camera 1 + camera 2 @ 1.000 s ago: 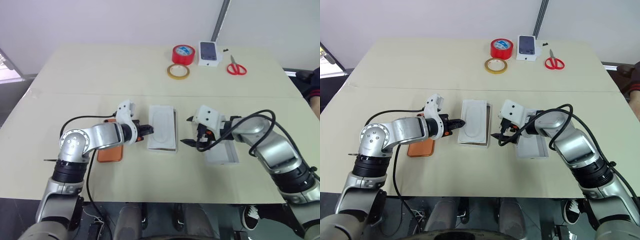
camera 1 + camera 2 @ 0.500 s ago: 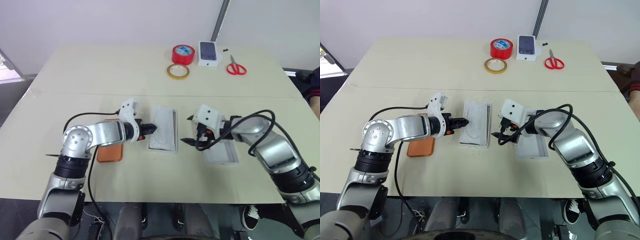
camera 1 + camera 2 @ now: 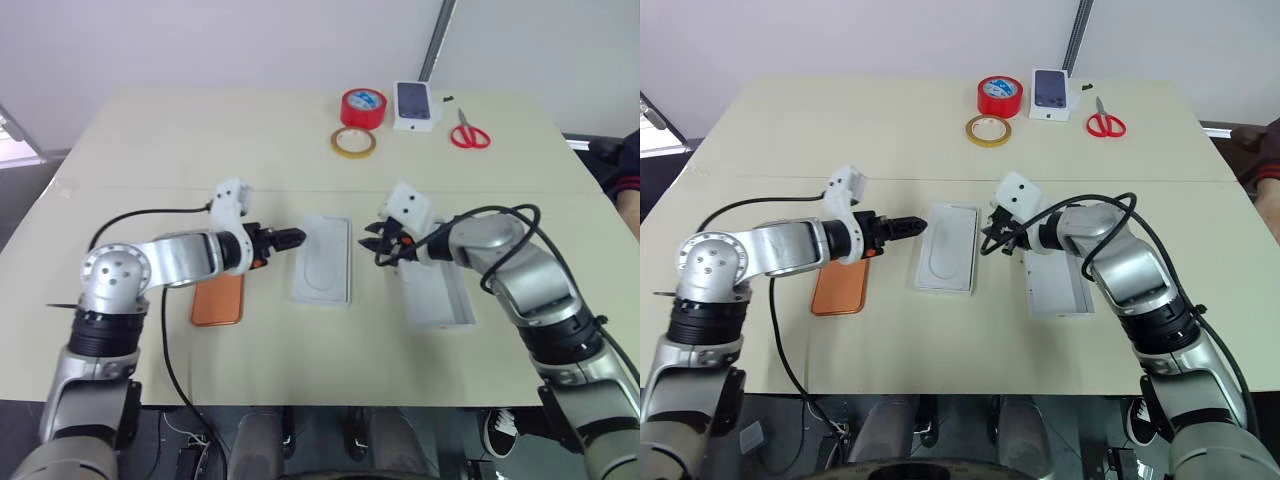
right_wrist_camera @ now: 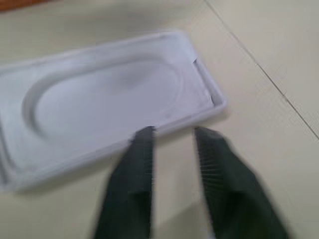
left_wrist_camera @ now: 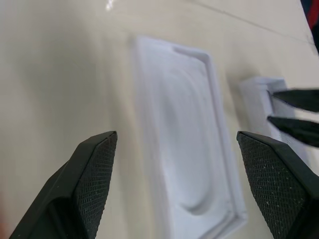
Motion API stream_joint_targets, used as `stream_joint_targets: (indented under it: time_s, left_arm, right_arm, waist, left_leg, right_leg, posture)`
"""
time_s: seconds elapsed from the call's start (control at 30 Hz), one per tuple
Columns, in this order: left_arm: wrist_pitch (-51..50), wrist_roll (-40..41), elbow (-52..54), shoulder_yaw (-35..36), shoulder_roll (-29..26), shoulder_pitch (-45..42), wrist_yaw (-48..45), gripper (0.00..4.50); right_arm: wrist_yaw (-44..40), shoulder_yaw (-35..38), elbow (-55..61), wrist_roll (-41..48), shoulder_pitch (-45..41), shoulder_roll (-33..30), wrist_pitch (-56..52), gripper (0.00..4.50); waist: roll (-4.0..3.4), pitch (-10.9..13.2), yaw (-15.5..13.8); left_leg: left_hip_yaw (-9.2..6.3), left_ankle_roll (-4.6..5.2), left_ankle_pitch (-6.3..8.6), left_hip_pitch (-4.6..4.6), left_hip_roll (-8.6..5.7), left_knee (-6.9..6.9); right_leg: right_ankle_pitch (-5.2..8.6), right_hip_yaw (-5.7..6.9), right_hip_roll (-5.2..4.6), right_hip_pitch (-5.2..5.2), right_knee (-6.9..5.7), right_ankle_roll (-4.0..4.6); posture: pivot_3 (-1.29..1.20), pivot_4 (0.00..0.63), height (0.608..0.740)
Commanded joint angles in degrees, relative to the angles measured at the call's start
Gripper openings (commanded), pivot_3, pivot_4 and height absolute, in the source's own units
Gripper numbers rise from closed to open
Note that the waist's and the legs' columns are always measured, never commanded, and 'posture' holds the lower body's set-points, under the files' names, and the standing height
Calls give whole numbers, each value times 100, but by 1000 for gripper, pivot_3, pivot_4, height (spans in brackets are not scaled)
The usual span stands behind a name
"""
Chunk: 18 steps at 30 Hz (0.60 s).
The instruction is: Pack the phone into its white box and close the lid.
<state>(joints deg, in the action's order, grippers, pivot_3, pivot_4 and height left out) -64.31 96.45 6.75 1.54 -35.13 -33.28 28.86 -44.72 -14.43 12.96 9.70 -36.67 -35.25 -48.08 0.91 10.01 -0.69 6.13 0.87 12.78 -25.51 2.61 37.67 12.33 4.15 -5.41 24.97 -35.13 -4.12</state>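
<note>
- The phone (image 3: 218, 298) is a flat orange-copper slab with rounded corners, lying flat on the near left part of the table, partly under the left forearm; its lens cluster cannot be made out.
- The white box (image 3: 437, 295) is a shallow plain white tray with low walls, lying on the table right of centre, its long side running near to far, under the right wrist.
- Between phone and box lies a flat white insert (image 3: 323, 258) with a long oval recess pressed into it, sitting inside a shallow white box half on the table.
- The left gripper (image 3: 290, 238) hangs just left of the insert's far end, pointing right, its two black fingers spread wide with nothing between them.
- The right gripper (image 3: 372, 245) is just right of the insert, pointing left, its fingers drawn nearly together and gripping nothing; the blurred right wrist view shows a narrow gap between the tips over the insert's edge.
- The table (image 3: 180, 140) is pale beige with a seam running left to right across its middle.
- At the far edge stand a red tape roll (image 3: 364, 106), a thin yellowish tape ring (image 3: 355, 142) nearer, a small white carton (image 3: 417, 105) printed with a dark phone, and red-handled scissors (image 3: 470, 133).
- Behind the table is a plain pale wall with a dark slanted pole (image 3: 436, 40).
</note>
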Motion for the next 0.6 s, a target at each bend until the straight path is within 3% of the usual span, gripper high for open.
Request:
stream_joint_targets:
  time_s: [0.03, 0.2, 0.37, 0.6]
  left_arm:
    - [277, -831, 622, 364, -354, 148, -892, 4030]
    - [1195, -2964, 1465, 317, -1478, 1102, -3063, 4030]
    - [2316, -4409, 1919, 350, -2099, 2292, -4864, 4030]
    - [2654, -4780, 2194, 932, -2127, 3396, -6012, 4030]
  right_arm:
    - [222, -18, 70, 35, -277, 361, -151, 41]
    - [801, -513, -536, -298, -683, 1245, -303, 41]
    - [1259, -786, -1413, -672, -963, 1807, -120, 41]
    - [1496, -1049, -1989, -1131, -1017, 2028, 223, 41]
  waist:
    - [0, 0, 8]
    - [0, 0, 119]
    - [-3, 2, 155]
    - [-6, 0, 176]
  left_leg:
    - [2, -4, 2, -3, -3, -1]
    - [18, -25, 4, -12, -4, -25]
    - [24, -49, -9, -19, 1, -67]
    - [27, -62, -19, -106, 7, -68]
  right_leg:
    - [0, -1, -3, 2, 2, 0]
    - [-1, -8, -4, 28, 3, 2]
    - [-1, -13, -12, 60, 4, 3]
    - [-9, -14, -11, 153, -3, 12]
  posture:
    - [0, 150, 740]
    - [0, 150, 740]
    - [0, 150, 740]
    - [0, 150, 740]
